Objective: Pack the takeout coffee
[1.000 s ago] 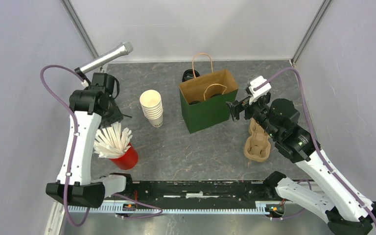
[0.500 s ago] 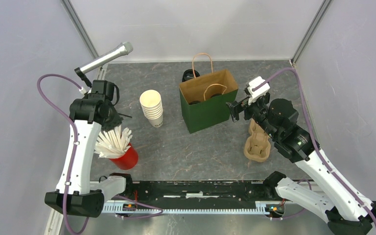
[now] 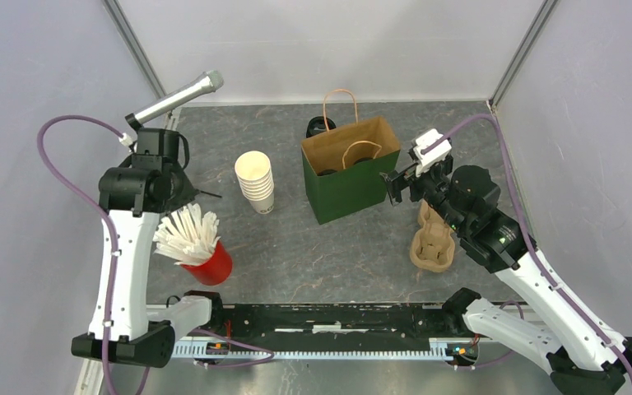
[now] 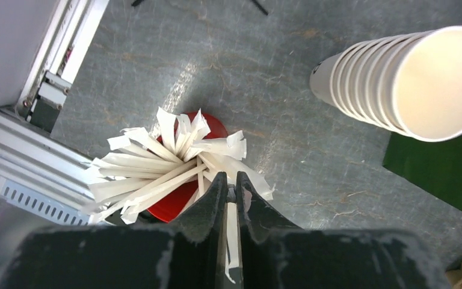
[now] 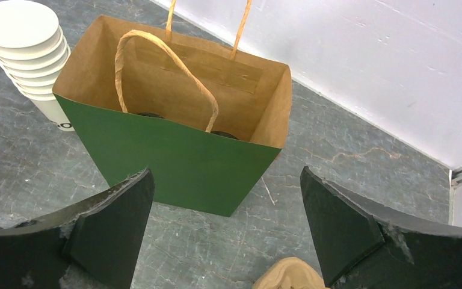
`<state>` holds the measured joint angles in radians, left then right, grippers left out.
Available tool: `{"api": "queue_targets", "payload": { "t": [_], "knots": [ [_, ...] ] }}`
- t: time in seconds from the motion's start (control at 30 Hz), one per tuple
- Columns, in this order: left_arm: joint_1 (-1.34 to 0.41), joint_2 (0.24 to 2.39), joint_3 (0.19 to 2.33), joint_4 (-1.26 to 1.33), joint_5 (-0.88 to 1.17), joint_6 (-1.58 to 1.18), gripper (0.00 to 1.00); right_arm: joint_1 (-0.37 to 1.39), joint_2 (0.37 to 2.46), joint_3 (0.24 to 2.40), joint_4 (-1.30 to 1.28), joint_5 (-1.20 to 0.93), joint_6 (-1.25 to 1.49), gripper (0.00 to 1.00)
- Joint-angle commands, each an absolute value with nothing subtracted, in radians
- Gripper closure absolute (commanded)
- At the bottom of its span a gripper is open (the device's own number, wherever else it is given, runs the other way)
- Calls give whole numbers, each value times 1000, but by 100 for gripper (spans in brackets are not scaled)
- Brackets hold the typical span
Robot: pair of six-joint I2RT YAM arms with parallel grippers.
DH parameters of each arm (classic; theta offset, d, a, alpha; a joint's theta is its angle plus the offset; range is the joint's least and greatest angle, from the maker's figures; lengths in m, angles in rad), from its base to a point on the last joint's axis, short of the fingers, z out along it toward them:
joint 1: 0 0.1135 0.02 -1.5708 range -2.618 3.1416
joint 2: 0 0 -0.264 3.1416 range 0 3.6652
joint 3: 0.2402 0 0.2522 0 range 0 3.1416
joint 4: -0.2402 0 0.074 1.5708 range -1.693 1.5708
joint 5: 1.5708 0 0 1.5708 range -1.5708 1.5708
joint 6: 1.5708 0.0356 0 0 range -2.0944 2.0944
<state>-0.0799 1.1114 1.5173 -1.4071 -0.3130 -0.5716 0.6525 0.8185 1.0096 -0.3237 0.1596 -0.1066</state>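
The takeout coffee shows only as two black lid edges [image 5: 150,114] [image 5: 224,134] low inside the green paper bag [image 5: 174,156]; the cups under them are hidden. The bag [image 3: 350,169] stands open at the table's middle back. My right gripper [image 3: 395,188] hovers open just right of the bag, nothing between its fingers [image 5: 227,174]. My left gripper [image 3: 183,200] is over the red cup [image 4: 183,201] of white sticks, its jaws [image 4: 231,182] shut on one white stick [image 4: 233,220].
A stack of lidless cream cups [image 3: 255,181] stands left of the bag. A brown cardboard cup carrier [image 3: 432,243] lies under my right arm. A dark object [image 3: 319,126] sits behind the bag. A metal cylinder [image 3: 177,99] leans at the back left corner.
My left gripper has closed on a white stick and has risen slightly. The right arm has not moved.
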Motion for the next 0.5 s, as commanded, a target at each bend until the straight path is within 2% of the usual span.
{"api": "queue_targets", "payload": {
  "t": [0.0,0.3,0.47],
  "knots": [
    [-75,1084,1637,-1473,-310,-502,85,650,832,1046,-306,163,-141,2],
    [-75,1047,1824,-1558,-366,-373,87,650,861,1081,-321,162,-156,2],
    [-75,1037,1879,-1556,-319,-344,87,650,891,1131,-339,155,-161,2]
  ]
}}
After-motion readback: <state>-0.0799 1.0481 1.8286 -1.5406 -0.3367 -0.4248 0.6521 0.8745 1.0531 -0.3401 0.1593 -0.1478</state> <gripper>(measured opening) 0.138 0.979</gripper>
